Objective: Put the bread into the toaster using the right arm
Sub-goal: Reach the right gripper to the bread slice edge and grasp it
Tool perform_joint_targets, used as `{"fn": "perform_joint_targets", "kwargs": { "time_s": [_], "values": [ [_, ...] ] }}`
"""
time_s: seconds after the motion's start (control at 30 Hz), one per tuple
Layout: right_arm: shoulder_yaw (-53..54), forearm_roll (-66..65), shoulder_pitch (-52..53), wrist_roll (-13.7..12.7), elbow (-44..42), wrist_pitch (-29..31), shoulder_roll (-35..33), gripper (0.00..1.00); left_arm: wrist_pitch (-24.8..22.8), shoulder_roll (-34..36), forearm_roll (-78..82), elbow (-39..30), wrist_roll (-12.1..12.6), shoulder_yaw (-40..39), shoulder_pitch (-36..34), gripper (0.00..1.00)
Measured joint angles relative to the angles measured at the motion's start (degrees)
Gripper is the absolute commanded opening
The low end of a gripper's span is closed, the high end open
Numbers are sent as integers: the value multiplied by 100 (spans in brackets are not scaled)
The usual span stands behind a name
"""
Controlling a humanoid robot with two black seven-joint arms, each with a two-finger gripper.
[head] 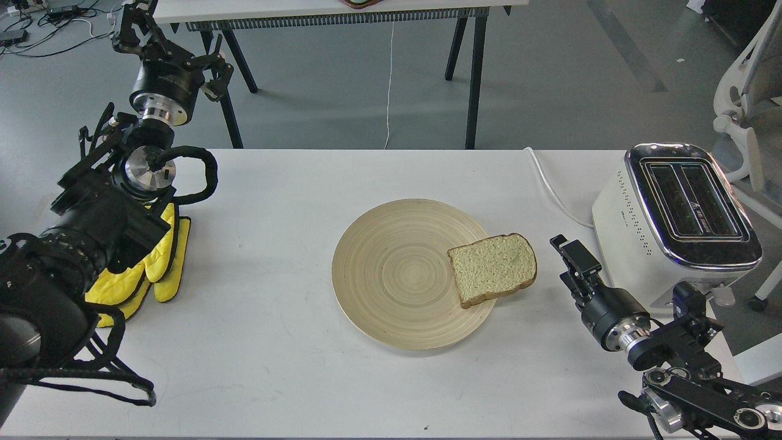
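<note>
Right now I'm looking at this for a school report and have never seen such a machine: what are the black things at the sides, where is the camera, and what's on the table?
The camera sits in a humanoid robot's head, looking forward and down at a white table. The black shapes are its two arms. The right arm's end effector hovers low between the toaster and the bread; it holds nothing, and whether its fingers are open is unclear. The left end effector is raised beyond the table's far left corner, also empty. The bread lies on the right edge of a round wooden plate, overhanging it. Yellow oven mitts lie at left, partly under the left arm. The toaster's two slots look empty.
</note>
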Motion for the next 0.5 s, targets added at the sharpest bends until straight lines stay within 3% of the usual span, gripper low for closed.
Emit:
{"fn": "perform_joint_targets", "kwargs": {
  "time_s": [0.27,0.5],
  "values": [
    [-722,-1,636,21,-489,-1,431,50,0,-1,-5,0,0,0,0,100],
    [-1146,-9,943,24,-552,-11,469,14,0,-5,-4,0,0,0,10,100]
  ]
}}
